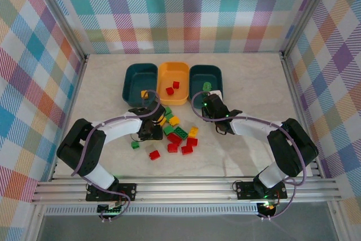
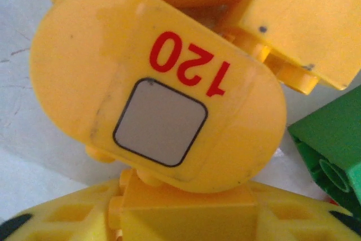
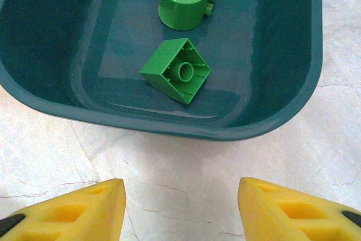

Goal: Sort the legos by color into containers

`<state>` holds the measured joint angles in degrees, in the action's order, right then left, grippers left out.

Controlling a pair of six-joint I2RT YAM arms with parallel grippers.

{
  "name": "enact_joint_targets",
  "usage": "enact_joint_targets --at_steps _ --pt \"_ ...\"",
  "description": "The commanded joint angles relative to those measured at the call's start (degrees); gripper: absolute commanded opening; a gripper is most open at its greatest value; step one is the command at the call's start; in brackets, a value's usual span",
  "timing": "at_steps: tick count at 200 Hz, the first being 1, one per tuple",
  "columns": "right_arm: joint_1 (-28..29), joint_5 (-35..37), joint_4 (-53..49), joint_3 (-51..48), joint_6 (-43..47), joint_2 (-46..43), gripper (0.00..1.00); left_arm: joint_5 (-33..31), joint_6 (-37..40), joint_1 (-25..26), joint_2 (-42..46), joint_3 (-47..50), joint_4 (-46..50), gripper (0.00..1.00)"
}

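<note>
Three containers stand in a row at the back: a teal bin holding one yellow brick, an orange-yellow bin with two red bricks, and a teal bin. A loose pile of legos in red, yellow and green lies mid-table. My left gripper is down at the pile's left side, closing on a yellow brick. A rounded yellow piece marked 120 lies right in front of it. My right gripper hangs open over bare table in front of the right teal bin, which holds two green pieces.
A green brick sits beside the left fingers, and more yellow bricks crowd behind the rounded piece. A red brick and a green one lie apart at the pile's near left. Checkered walls close in the table.
</note>
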<state>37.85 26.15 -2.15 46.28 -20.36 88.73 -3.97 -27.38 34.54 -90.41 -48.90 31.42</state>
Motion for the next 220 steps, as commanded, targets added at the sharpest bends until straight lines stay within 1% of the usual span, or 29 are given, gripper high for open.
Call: enact_joint_targets --at_steps 1,28,46,55,71,85,100,125,139,156,173,182,197,213,220 --pt "0.3 0.2 0.5 1.3 -0.5 0.3 0.55 -0.7 0.2 0.5 2.2 0.5 2.5 0.39" --pt "0.3 0.3 0.8 1.2 -0.7 0.3 0.55 -1.0 0.7 0.5 6.4 -3.5 6.0 0.31" --pt "0.4 0.2 0.8 1.2 -0.7 0.4 0.55 -3.0 2.0 -0.1 9.2 -8.6 9.4 0.30" --pt "0.4 0.3 0.8 1.2 -0.7 0.3 0.55 -3.8 2.9 -1.2 9.6 -11.7 10.5 0.30" --pt "0.5 0.5 1.1 0.9 -0.7 -0.2 0.55 -4.1 4.3 -4.8 8.2 -17.6 11.3 0.30" --pt "0.4 0.6 1.8 0.4 -0.8 -0.5 0.55 -4.3 4.8 -9.2 4.3 -22.4 11.0 0.30" --pt "0.4 1.4 2.0 0.3 -0.6 -0.3 0.55 -4.8 2.4 -13.3 -0.9 -27.4 10.5 0.30" --pt "0.4 2.3 2.1 -0.1 -0.6 -1.0 0.55 -7.3 -0.9 -16.9 -7.1 -31.7 6.2 0.31" --pt "0.4 2.7 2.4 -0.7 -0.6 -2.0 0.55 -6.9 -2.4 -19.2 -11.9 -35.9 6.9 0.31" --pt "0.3 4.0 2.0 -1.1 -1.0 -3.7 0.56 -5.6 -2.3 -21.3 -18.0 -41.7 8.8 0.32" --pt "0.1 5.7 2.4 -2.5 -2.1 -6.5 0.60 -5.9 -1.9 -22.4 -22.5 -46.2 10.5 0.32" --pt "-0.2 6.5 2.7 -3.6 -2.8 -8.2 0.62 -4.9 -1.8 -22.9 -23.8 -47.3 10.3 0.32" --pt "-1.5 7.2 2.2 -5.0 -5.0 -11.1 0.67 -3.9 -1.8 -23.6 -25.5 -49.2 10.6 0.34" --pt "-3.6 8.4 0.7 -6.3 -8.7 -13.8 0.78 -3.7 -1.7 -24.1 -28.1 -52.1 12.5 0.36" --pt "-4.8 8.1 0.3 -6.9 -10.2 -14.9 0.82 -3.2 -1.5 -24.2 -29.2 -53.1 13.1 0.37"
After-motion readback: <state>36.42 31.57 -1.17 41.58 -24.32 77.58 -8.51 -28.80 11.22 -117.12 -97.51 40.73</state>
